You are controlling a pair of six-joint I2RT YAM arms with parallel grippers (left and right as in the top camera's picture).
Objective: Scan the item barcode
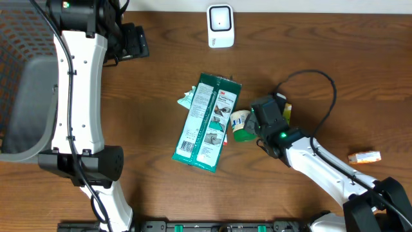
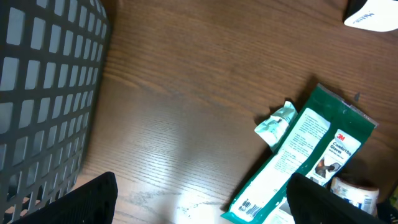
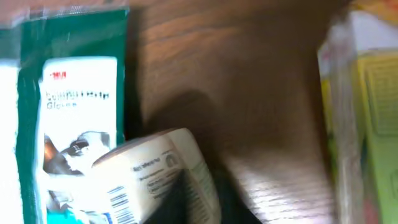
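Glossy plastic packet (image 1: 207,122) (wood-grain table (image 1: 322,38))

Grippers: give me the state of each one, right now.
Left gripper: open, holding nothing.
Right gripper: at the small white tub; it is nearly shut; whether it is opening or closing cannot be told.

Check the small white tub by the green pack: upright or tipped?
Tipped. The tub lies on its side, label up, green lid sideways.
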